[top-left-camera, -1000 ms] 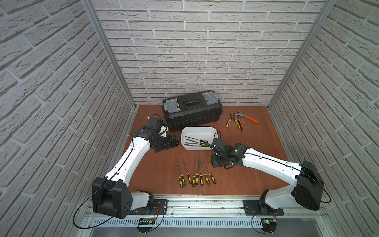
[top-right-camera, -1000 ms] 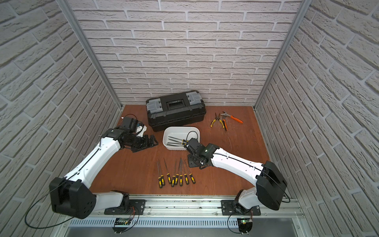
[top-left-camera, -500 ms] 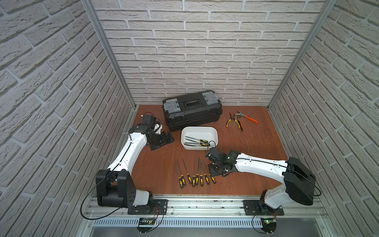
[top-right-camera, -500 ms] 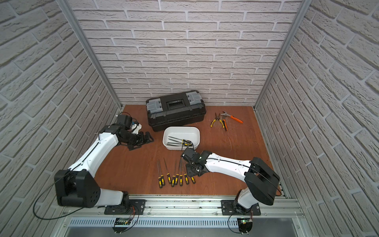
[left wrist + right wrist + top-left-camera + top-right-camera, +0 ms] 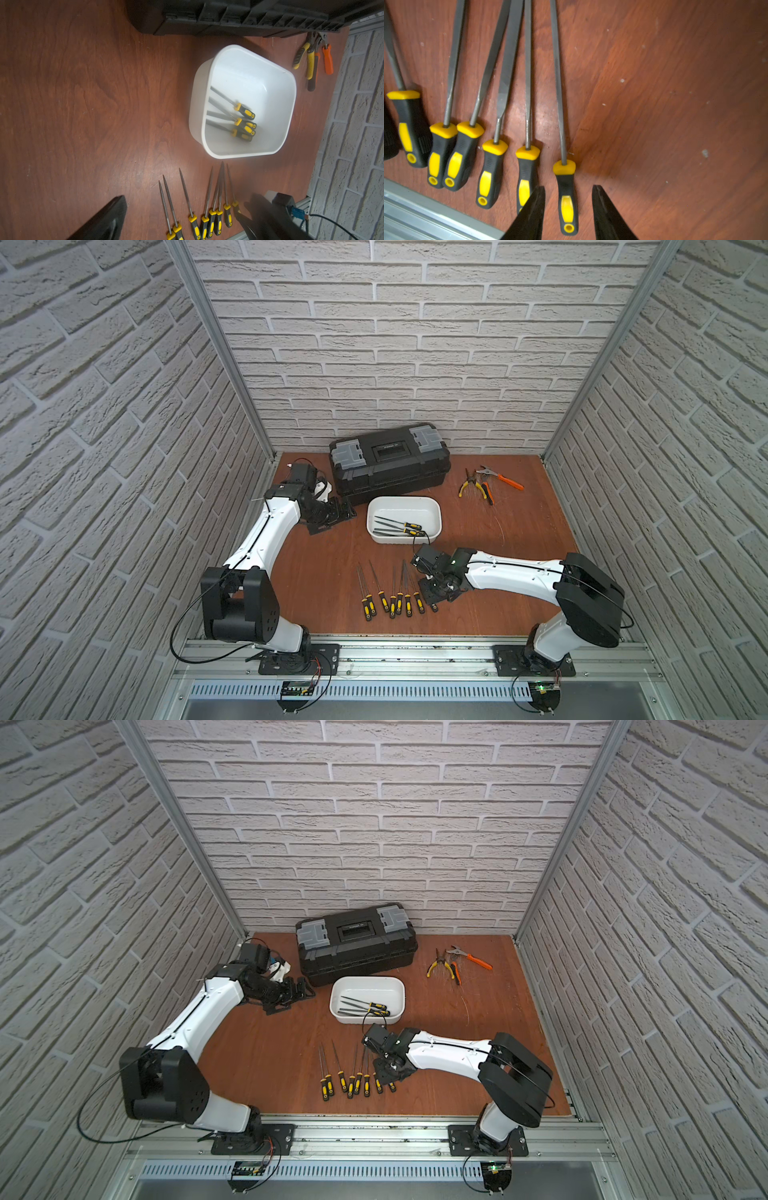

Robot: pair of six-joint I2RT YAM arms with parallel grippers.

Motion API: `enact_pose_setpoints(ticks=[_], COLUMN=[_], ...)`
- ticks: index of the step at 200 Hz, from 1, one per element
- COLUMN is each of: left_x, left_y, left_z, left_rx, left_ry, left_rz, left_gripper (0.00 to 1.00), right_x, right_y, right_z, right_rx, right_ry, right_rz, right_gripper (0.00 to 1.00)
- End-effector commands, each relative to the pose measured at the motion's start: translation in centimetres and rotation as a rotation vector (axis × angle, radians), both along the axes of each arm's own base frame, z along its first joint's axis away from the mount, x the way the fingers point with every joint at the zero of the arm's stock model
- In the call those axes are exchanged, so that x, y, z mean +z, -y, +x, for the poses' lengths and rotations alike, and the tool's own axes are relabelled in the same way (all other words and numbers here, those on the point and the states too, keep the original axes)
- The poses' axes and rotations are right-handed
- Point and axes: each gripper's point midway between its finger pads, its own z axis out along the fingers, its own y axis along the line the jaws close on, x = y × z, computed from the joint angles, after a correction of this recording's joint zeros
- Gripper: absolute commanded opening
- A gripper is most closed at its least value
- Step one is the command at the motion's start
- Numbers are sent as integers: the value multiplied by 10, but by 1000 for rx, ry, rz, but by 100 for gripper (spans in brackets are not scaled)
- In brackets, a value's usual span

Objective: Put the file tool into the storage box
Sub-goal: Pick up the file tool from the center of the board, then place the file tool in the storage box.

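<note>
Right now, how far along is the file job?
Done: several files lie in the storage box. In hand: nothing gripped yet; the right gripper is open, jaws straddling the handle of the end file in the row on the table. Remaining: close, lift, carry it to the box, then probably the other files in that row. The left gripper is empty near the toolbox.
</note>
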Motion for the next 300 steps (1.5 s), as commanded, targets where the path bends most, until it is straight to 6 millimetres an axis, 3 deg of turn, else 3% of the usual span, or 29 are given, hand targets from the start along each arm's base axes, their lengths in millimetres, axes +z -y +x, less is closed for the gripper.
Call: enact_pose_setpoints(ticks=[1, 82, 134, 197, 244, 269, 300], left_x=[7, 17, 31, 50, 58, 65, 75], left_y=[2, 8, 16, 18, 22, 24, 27], left_z=[3, 10, 9, 8, 14, 20, 29], left_rx=[-20, -18, -81, -84, -83, -83, -83], left_ry=[22, 39, 79, 145, 164, 182, 205], left_rz=[-15, -23, 50, 58, 39, 32, 20], left_gripper=[98, 98, 98, 98, 98, 98, 98], right_x=[-1, -20, -16, 23, 53, 76, 108], right_y=[-6, -5, 17, 56, 74, 78, 59], right_z=[1, -3, 0, 0, -4, 0, 10], right_rx=[26, 35, 8, -31, -26, -14, 86], right_ry=[7, -10, 34, 162, 224, 290, 357], right_rz=[-3, -65, -152, -194, -175, -142, -64], right_gripper=[41, 33, 11, 6, 5, 5, 5])
